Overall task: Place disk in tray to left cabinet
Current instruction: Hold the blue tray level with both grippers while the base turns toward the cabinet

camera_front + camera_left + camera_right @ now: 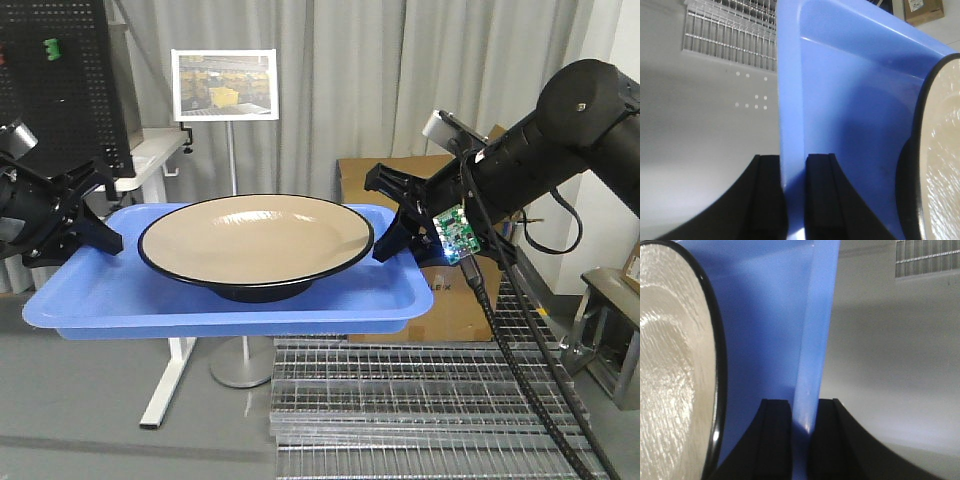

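The front view's edge is cutting off most of the left arm (25, 215), and each wrist view is showing only a slice of the disk (255, 235). The disk's own rim is hiding part of its black underside. The disk is sitting mid-tray, with the tray held up in the air. The left gripper (108, 212) is pinching the tray's left wall, jaws narrowed onto it. The right gripper (392, 215) is pinching the right wall likewise.

Room is free over the round tan black-rimmed plate (255, 240), but both short walls of the bright blue plastic tray (230, 305) are occupied by the left gripper (112, 215) and right gripper (387, 215).
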Robot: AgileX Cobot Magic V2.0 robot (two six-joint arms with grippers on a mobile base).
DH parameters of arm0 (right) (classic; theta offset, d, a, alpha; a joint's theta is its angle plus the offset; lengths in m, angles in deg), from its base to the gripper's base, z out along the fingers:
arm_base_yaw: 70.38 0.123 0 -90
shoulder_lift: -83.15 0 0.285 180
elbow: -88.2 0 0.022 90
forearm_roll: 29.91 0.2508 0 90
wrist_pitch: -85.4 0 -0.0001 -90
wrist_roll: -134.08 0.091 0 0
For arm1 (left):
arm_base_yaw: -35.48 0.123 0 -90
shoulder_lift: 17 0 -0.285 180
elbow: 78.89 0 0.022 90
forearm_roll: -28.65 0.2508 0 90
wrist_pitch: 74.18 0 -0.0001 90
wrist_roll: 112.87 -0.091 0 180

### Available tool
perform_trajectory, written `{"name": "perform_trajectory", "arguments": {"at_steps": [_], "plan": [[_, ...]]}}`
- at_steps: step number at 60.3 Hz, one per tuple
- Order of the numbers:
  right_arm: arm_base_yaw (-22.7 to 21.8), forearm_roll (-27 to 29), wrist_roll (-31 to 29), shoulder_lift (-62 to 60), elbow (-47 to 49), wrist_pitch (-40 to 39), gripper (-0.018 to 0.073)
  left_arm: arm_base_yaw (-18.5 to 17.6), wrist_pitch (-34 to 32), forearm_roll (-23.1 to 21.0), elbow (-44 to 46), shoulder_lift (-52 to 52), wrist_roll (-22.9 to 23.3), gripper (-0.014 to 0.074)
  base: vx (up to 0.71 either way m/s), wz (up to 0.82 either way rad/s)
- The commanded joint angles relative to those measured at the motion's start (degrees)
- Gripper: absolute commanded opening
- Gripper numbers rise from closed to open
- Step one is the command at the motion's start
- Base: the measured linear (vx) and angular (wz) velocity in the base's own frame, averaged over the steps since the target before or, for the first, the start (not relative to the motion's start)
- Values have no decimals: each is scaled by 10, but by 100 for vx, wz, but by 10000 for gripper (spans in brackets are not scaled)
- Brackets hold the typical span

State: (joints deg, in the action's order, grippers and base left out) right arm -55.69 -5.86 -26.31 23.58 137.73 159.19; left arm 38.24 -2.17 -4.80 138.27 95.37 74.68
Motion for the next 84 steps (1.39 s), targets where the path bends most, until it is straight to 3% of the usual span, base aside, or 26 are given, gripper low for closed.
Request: {"name": "perform_trajectory", "arguments": {"at_steps": [1, 51, 84], "plan": [[12, 83, -9, -36, 22, -12, -1, -13, -6, -95, 21, -36, 1, -2, 44, -11], [12, 83, -9, -36, 22, -12, -1, -13, -6, -95, 21, -36, 1, -2, 35, -8], [12, 83, -9, -36, 22, -12, -1, -13, -6, -95, 21, -36, 1, -2, 15, -32]]}}
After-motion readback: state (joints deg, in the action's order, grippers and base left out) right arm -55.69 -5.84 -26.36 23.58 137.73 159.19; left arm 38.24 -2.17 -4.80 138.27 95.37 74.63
